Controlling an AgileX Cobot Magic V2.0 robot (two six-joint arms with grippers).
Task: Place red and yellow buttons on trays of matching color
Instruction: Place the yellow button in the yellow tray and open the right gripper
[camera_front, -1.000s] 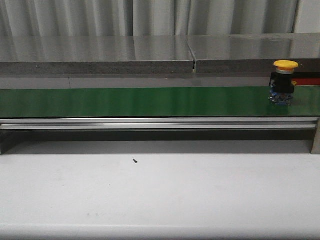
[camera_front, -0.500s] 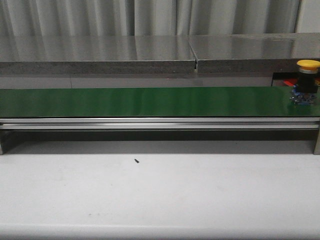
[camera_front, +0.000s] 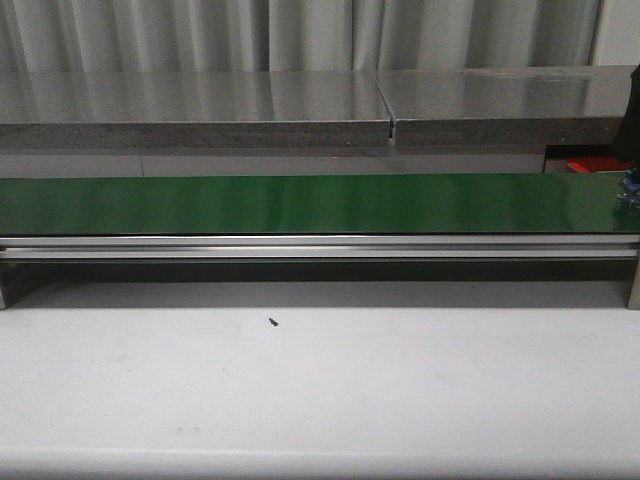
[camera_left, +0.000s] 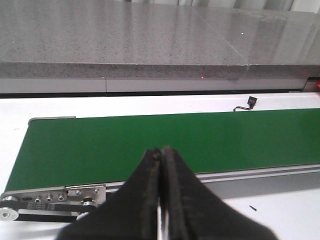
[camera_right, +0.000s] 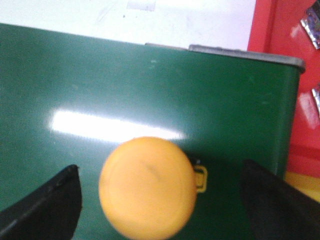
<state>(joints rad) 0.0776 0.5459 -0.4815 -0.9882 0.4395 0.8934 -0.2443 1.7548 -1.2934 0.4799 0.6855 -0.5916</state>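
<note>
A yellow button (camera_right: 146, 187) with a round cap stands on the green conveyor belt (camera_right: 100, 80) near its end. My right gripper (camera_right: 160, 202) is open, and its two dark fingers (camera_right: 45, 205) stand well apart on either side of the cap without touching it. Beyond the belt's end lies the red tray (camera_right: 280, 60), with a corner of the yellow tray (camera_right: 302, 181) beside it. In the front view only a sliver of the button's base (camera_front: 631, 190) shows at the right edge. My left gripper (camera_left: 161, 152) is shut and empty above the belt's near rail. No red button shows.
The belt (camera_front: 300, 203) runs the full width of the front view, with an aluminium rail (camera_front: 300, 246) in front and a grey stone ledge (camera_front: 200, 105) behind. A small black speck (camera_front: 271, 322) lies on the white table (camera_front: 320, 390). A small black connector (camera_left: 249, 102) sits behind the belt.
The yellow button has travelled right along the belt, from about nine tenths across to the right edge of the front view, where it is almost out of sight.
</note>
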